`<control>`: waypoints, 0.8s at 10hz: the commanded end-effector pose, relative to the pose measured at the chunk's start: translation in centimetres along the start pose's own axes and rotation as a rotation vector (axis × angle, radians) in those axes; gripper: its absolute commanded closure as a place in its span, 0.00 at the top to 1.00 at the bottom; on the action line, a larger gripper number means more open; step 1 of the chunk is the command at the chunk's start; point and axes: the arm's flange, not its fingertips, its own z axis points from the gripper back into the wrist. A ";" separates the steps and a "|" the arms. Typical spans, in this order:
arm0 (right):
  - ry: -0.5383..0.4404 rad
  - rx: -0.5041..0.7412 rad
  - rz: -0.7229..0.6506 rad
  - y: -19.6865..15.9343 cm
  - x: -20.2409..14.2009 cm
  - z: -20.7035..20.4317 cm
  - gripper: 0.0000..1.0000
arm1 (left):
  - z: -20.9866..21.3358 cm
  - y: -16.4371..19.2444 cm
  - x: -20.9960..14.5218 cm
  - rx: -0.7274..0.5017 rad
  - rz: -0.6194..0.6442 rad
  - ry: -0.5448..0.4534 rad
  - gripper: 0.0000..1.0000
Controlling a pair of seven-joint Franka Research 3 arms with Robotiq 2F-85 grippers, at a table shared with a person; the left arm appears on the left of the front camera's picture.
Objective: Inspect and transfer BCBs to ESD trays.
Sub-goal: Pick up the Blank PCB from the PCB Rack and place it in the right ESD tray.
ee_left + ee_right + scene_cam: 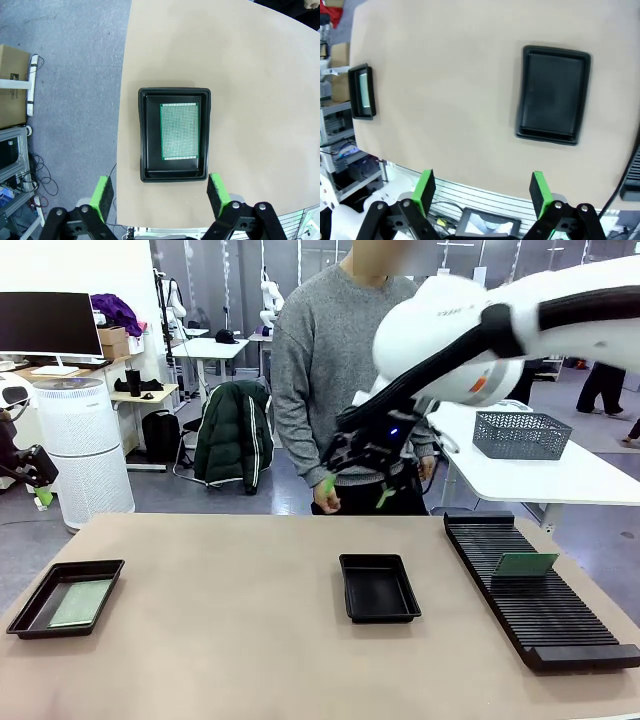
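Arms (pixel 470 320) hover high over the table (pixel 230 640), left fingers (pixel 102 197) and right fingers (pixel 424 192) spread wide, empty.

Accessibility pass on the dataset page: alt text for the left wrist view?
A black ESD tray lies near the edge of a tan table with one green BCB flat inside it. The left gripper stands open at the picture's bottom edge, its green-padded fingers holding nothing; grey floor and a cardboard box lie to the left.

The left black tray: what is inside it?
One green BCB lies flat on the floor of the left tray. Whatever is under the board is covered and cannot be seen.
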 end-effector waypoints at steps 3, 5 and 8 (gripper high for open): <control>-0.065 -0.125 0.188 -5.3 -0.9 10.1 1.00 | -0.3 0.1 -0.1 0.001 -0.002 -0.012 1.00; -0.092 -0.163 0.312 -7.9 -1.6 14.6 1.00 | -0.3 0.1 -0.1 0.001 -0.002 -0.012 1.00; -0.135 -0.227 0.535 -12.0 -3.5 21.4 1.00 | -0.3 0.1 -0.1 0.001 -0.002 -0.012 1.00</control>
